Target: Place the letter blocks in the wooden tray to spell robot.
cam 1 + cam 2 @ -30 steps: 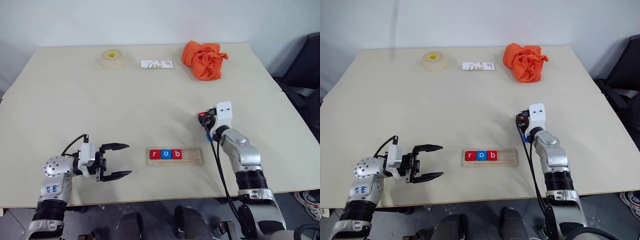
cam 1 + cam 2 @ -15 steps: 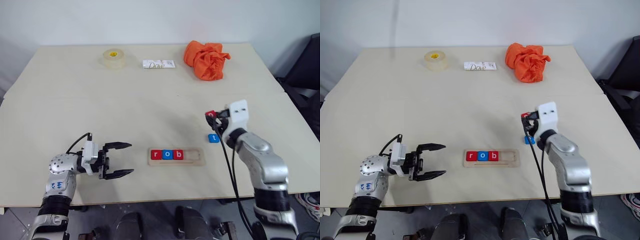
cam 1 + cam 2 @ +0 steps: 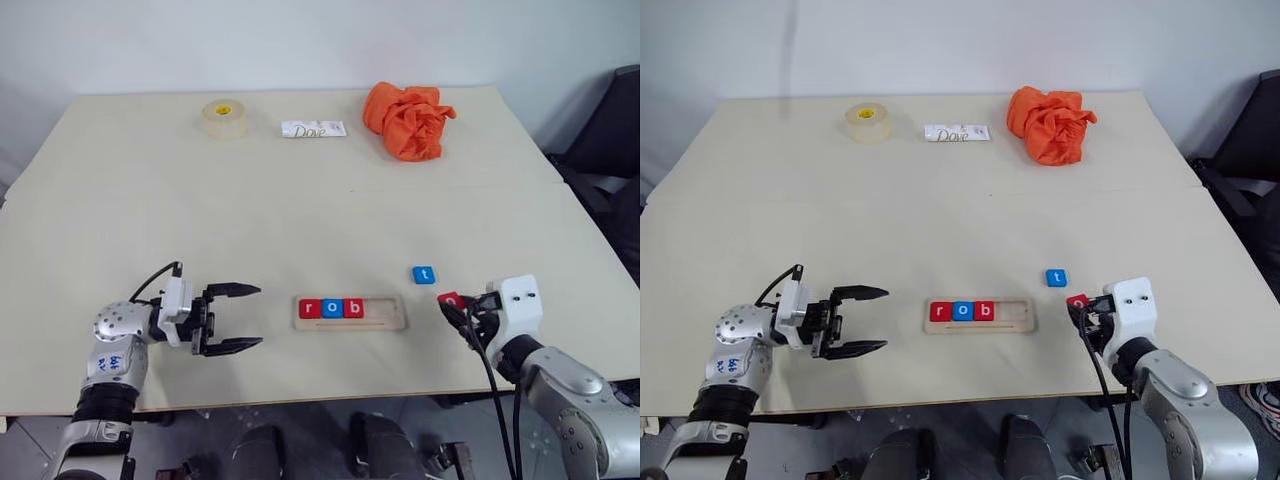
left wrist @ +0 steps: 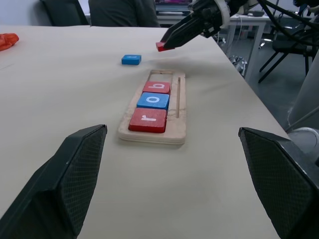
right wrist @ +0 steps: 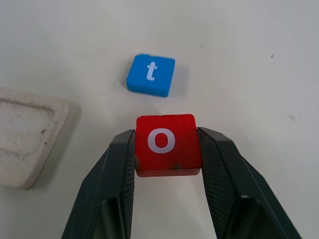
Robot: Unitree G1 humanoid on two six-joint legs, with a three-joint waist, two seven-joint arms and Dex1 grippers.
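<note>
The wooden tray (image 3: 390,321) lies near the table's front edge and holds a red r block (image 3: 310,308), a blue o block (image 3: 332,308) and a red b block (image 3: 353,308) in its left part. A blue t block (image 3: 424,274) lies flat on the table to the right of the tray. My right gripper (image 3: 451,303) is shut on a red o block (image 5: 167,144), held just right of the tray's end and in front of the t block. My left gripper (image 3: 236,318) stands open to the left of the tray, pointing at it, with nothing between its fingers.
At the back of the table sit a roll of tape (image 3: 224,117), a white Dove packet (image 3: 313,128) and a crumpled orange cloth (image 3: 407,120). A dark chair (image 3: 610,130) stands beyond the table's right edge.
My right gripper has drawn back toward the front edge with the red o block, uncovering the blue t block on the table. The left gripper has stayed in place.
</note>
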